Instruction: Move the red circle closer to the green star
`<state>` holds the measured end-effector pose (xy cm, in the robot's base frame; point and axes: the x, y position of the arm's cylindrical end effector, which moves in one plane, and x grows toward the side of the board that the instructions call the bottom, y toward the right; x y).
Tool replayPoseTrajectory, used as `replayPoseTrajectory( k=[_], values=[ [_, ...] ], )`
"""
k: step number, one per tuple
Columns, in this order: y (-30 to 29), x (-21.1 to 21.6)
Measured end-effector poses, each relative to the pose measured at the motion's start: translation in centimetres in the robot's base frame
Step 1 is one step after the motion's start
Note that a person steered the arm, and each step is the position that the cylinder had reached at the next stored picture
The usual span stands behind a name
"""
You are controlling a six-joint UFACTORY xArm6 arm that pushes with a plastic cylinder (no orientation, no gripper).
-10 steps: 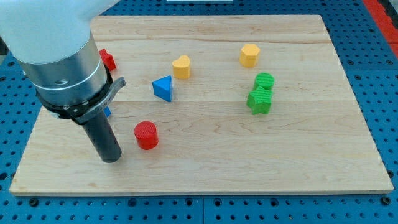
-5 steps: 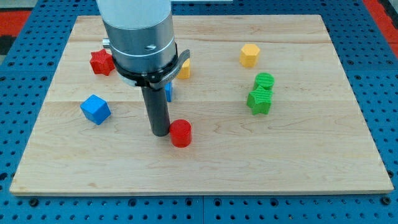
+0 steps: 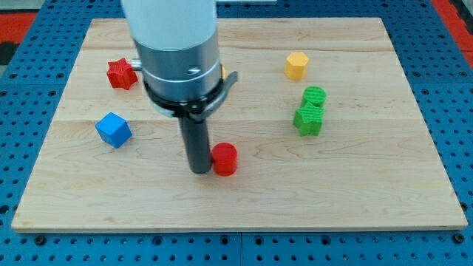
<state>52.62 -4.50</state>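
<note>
I have no claw, only my tip (image 3: 199, 171) pressed to the left side of the small red circle block (image 3: 225, 159), well short of the green star block (image 3: 308, 120) on the wooden worktop (image 3: 384, 185).

my tip (image 3: 199, 171) touches the red circle (image 3: 225, 159) — left side.
</note>
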Motion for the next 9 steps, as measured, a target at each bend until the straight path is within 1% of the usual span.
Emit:
replayPoseTrajectory(
  k=[1, 3, 4, 5, 6, 7, 8, 9],
  values=[
    [0.6, -0.8],
    [1.8, -0.8],
    [3.9, 1.6],
    [4.2, 3.5],
    [4.3, 2.7],
    [3.1, 1.5],
    [3.3, -1.4],
    [4.4, -1.8]
  ],
)
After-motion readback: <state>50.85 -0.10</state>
